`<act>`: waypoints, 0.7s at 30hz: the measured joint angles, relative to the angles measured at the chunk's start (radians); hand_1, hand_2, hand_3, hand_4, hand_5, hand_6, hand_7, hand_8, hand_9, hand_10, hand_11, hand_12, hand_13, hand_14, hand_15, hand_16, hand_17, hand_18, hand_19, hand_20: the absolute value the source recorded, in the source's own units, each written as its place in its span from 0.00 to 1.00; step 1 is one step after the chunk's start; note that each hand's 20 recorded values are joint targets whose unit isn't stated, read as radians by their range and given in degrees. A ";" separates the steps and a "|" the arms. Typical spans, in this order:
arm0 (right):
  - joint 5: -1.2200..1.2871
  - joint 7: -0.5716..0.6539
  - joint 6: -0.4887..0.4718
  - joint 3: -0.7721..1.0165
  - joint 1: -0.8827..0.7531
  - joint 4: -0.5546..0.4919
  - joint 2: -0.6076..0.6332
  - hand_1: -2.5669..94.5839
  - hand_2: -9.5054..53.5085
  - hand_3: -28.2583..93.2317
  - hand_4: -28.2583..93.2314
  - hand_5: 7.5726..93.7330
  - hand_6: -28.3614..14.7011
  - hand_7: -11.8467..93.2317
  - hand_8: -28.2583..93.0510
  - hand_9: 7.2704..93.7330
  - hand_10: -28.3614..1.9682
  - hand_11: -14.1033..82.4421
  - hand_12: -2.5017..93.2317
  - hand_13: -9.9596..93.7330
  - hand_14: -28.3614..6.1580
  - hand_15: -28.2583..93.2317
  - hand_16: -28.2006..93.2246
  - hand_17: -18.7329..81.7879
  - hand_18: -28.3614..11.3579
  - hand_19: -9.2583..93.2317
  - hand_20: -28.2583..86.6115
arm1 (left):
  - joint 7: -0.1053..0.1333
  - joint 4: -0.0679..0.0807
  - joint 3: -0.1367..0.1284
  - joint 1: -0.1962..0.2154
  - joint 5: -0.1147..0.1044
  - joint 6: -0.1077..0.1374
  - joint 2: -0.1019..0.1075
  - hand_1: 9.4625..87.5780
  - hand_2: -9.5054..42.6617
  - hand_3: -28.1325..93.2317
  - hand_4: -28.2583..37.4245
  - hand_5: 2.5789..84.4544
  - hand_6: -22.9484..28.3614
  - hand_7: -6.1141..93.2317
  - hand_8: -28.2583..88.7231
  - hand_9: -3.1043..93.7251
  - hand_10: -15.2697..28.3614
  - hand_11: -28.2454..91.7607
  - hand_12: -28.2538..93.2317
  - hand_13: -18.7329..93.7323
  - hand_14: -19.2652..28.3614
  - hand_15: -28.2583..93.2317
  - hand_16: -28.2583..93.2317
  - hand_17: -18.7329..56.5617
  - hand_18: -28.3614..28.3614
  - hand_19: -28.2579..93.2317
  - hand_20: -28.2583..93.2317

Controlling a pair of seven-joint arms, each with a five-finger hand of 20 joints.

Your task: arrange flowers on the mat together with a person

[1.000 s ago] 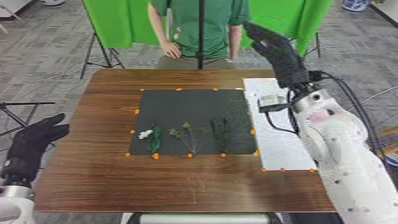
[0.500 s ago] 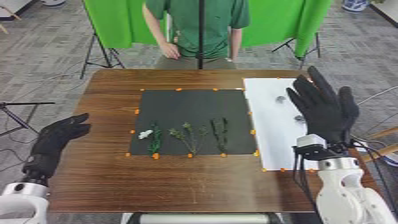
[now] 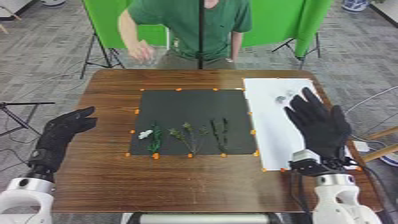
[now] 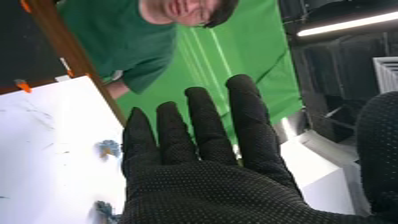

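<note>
Ok so right hand [image 3: 317,122] hangs 3 o'clock of the dark mat [image 3: 169,107], left hand [image 3: 60,134] 9 o'clock, fingers loose on both. White flower [image 3: 145,134] sits mat's 8.

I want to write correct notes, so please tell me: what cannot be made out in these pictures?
Head view: the two pieces on the white sheet are too small to identify.
Head view: the right hand hides part of that sheet.
Right wrist view: the dark mat is cut off by the picture's edge.
</note>
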 measured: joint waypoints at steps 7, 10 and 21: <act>-0.008 -0.004 -0.012 -0.001 0.009 0.007 0.000 0.11 0.17 0.82 0.10 0.38 0.57 0.18 0.18 0.31 0.41 0.17 0.14 0.31 0.47 0.24 0.35 0.30 0.45 0.09 0.42 | 0.000 0.000 0.003 -0.005 0.000 -0.003 0.001 0.17 0.26 0.80 0.00 0.50 0.53 0.18 0.18 0.51 0.68 0.38 0.33 0.51 0.76 0.33 0.24 0.37 0.69 0.27 0.38; -0.012 -0.018 -0.014 -0.004 0.010 0.012 -0.001 0.11 0.17 0.82 0.10 0.39 0.57 0.18 0.18 0.32 0.41 0.17 0.14 0.31 0.47 0.25 0.35 0.30 0.46 0.09 0.42 | 0.000 0.000 0.003 -0.007 0.000 -0.003 0.001 0.18 0.26 0.80 0.00 0.50 0.53 0.18 0.18 0.51 0.68 0.38 0.33 0.51 0.76 0.33 0.24 0.37 0.69 0.27 0.38; -0.011 -0.067 -0.012 0.005 0.005 0.010 -0.001 0.12 0.16 0.83 0.10 0.39 0.57 0.19 0.18 0.33 0.41 0.18 0.14 0.32 0.46 0.26 0.34 0.30 0.44 0.09 0.42 | 0.000 0.001 0.006 -0.010 -0.008 -0.004 0.000 0.18 0.25 0.80 0.00 0.50 0.53 0.18 0.18 0.51 0.67 0.38 0.33 0.51 0.76 0.33 0.24 0.37 0.69 0.26 0.38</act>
